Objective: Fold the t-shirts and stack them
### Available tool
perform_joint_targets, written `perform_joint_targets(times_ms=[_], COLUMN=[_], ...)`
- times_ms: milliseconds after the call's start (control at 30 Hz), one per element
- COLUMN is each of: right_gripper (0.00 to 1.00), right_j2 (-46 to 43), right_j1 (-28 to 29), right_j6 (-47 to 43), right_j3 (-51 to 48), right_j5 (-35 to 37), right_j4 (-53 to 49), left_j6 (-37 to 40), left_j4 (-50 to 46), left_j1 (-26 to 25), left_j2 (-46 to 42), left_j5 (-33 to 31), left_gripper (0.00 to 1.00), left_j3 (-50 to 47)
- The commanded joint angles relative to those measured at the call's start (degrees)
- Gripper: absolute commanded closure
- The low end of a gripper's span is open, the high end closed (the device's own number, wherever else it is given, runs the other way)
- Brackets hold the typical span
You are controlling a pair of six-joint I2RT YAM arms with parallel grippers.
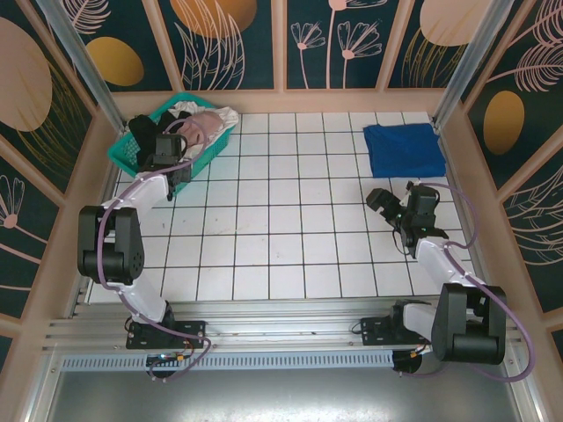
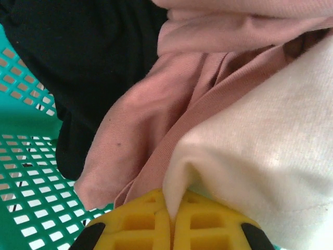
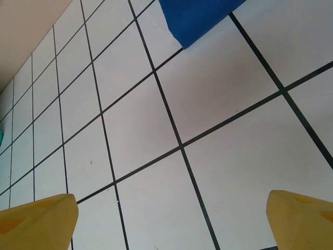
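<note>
A: Starting with the left claw. Spread or pressed together?

B: Pressed together, pinching a raised fold of the soft white cloth t-shirt between yellow fingertips.

A: And placing that white t-shirt where?

B: Inside the teal plastic lattice basket, lying against the dusty-pink cloth t-shirt. Pink one bunched and creased, pressed up beside the black cloth t-shirt at the far side of the heap.

A: Locating the basket from above?

B: At the far left corner of the white tiled bench, set at an angle to the grid, with the left arm reaching down into it.

A: Moving on to the right claw.

B: Spread wide, with bare tile and dark grid lines showing between the yellow fingers. Held over the right half of the bench, gripping nothing.

A: Anything close by?

B: Near the royal-blue cloth t-shirt, folded into a flat rectangle at the far right of the bench, apart from the claw. Seen from the right wrist as a blue corner at the upper edge, resting flat on the tiles.

A: Basket and blue t-shirt, near or apart?

B: Well apart, on opposite sides of the bench.
</note>
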Motion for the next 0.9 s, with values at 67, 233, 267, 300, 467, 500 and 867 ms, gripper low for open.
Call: perform_joint_targets(times_ms=[67,233,267,300,467,500,867], right_gripper=[0.07,0.07,0.07,0.07,0.07,0.07,0.07], right_j2=[-0.38,-0.65,-0.55,-0.39,-0.44,-0.53,0.55], right_j1=[-0.36,-0.29,-0.27,-0.19,-0.18,-0.17,-0.18], right_j6=[-0.7,-0.72,-0.74,-0.61,-0.56,-0.67,-0.96], right_j3=[2.08,2.25,2.25,2.25,1.48,1.3,0.5], right_j5=[0.51,0.47,0.15,-0.1,-0.06,-0.04,-0.81], right_j4=[-0.15,-0.26,-0.11,0.12,0.62,0.6,2.07], left_j6=[-3.9,-2.5,-2.46,-2.19,-1.92,-1.91,2.93], left_j4=[-4.3,-8.81,-9.29,-9.65,-12.68,-12.92,-16.75], left_j1=[0.3,0.3,0.29,0.23,0.2,0.14,-1.11], left_j2=[-2.42,-4.28,-4.97,-5.66,-7.93,-8.39,-1.9], left_j5=[5.45,10.5,10.75,11.47,15.01,15.98,12.8], left_gripper=[0.94,0.64,0.6,0.59,0.5,0.48,0.37], left_j3=[-3.44,-3.84,-3.44,-3.0,0.37,0.6,3.6])
